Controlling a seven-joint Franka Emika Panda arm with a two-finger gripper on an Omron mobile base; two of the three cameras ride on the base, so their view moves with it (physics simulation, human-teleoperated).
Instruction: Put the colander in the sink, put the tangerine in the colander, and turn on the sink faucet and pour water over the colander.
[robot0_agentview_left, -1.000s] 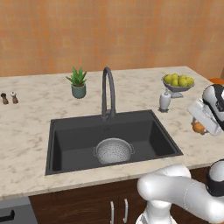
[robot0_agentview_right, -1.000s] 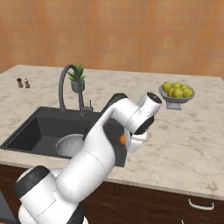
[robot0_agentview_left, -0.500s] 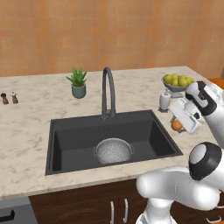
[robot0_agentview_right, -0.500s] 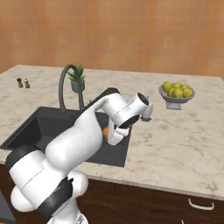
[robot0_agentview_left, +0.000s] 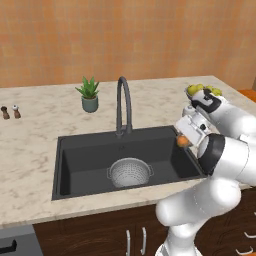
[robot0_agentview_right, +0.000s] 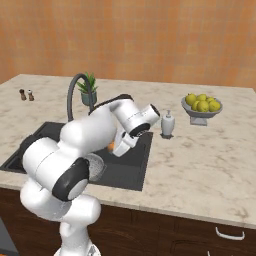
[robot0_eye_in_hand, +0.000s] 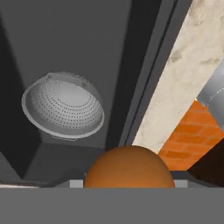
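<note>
Your gripper (robot0_agentview_left: 184, 141) grasps the tangerine (robot0_agentview_left: 183, 141) above the right edge of the sink (robot0_agentview_left: 65, 170); the colander (robot0_agentview_left: 129, 172) sits in the sink's middle. Expect a light, round, slightly yielding fruit; hold it across its widest part.

Perforated metal colander (robot0_agentview_left: 130, 172), matt black sink (robot0_agentview_left: 80, 170), speckled stone counter (robot0_agentview_left: 35, 135).

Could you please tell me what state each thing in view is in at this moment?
colander: upright in the sink, empty.
sink: no water to be seen in it.
sink faucet: off, no water running.
tangerine: held in the claw, above the sink's right edge, not yet in the colander.
claw: shut on the tangerine.
fruit bowl: upright on the counter, full of yellow-green fruit.
</note>
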